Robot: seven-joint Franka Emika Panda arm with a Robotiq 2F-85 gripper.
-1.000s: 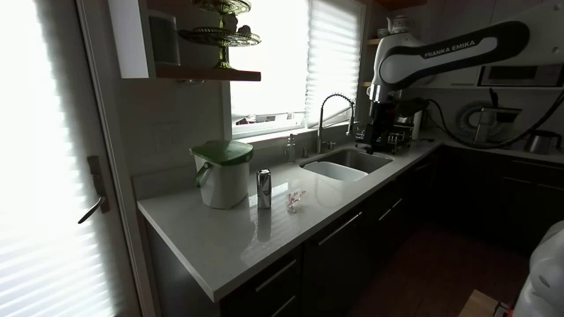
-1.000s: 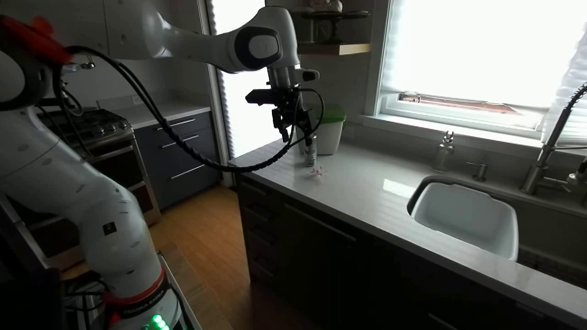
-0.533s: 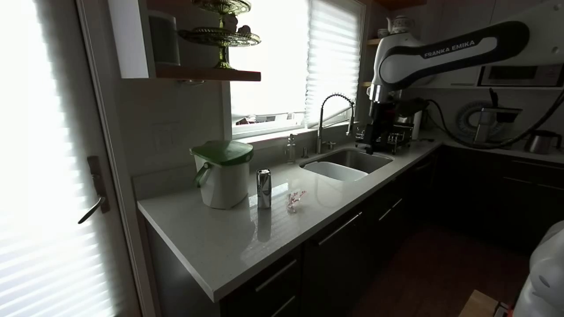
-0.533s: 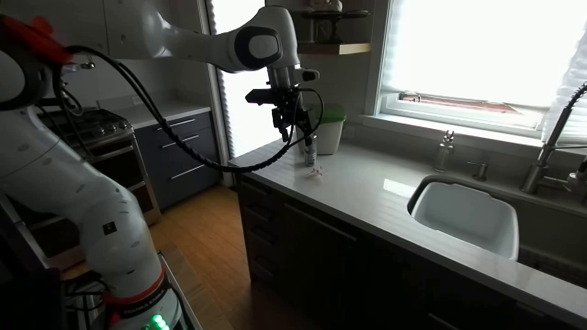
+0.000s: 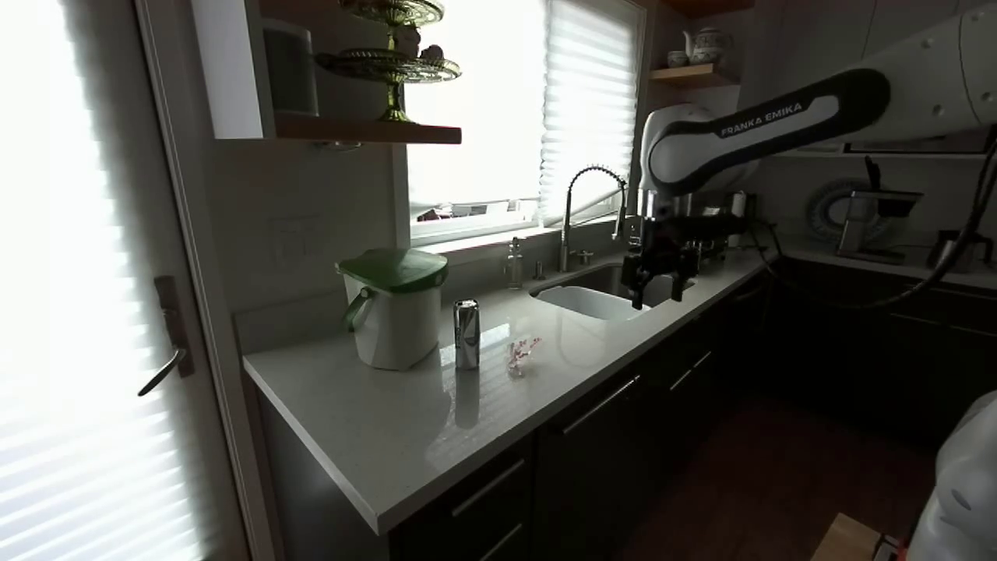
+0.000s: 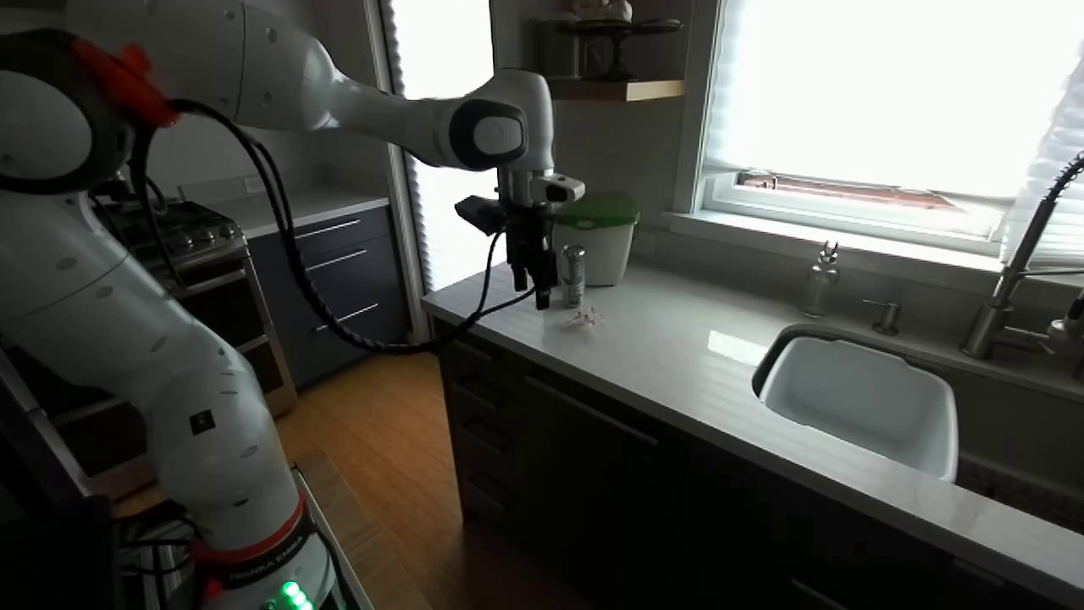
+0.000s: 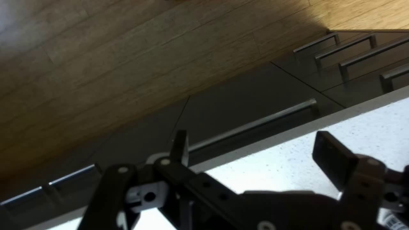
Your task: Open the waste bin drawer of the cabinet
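The dark lower cabinet has a wide front (image 7: 243, 99) with one long bar handle (image 7: 255, 124), beside a stack of narrower drawers (image 7: 322, 70). The wide front (image 5: 596, 460) and its handle (image 6: 590, 411) also show in both exterior views. It is closed. No mark shows which front is the waste bin drawer. My gripper (image 7: 251, 140) is open and empty. In the wrist view the long handle shows beyond and partly behind one finger (image 7: 180, 143). In both exterior views the gripper (image 5: 657, 299) (image 6: 532, 293) points down, above the level of the handle and apart from it.
A silver can (image 5: 467, 333), a crumpled clear-and-red wrapper (image 5: 520, 354) and a white pail with green lid (image 5: 397, 319) stand on the white counter (image 6: 660, 339). The counter edge (image 7: 271, 137) juts above the handle. A sink with white tub (image 6: 855, 398) lies further along.
My arm has lowered and the gripper has come down closer to the counter level. The gripper has also turned, so both fingers now show apart. The cabinet fronts have not moved.
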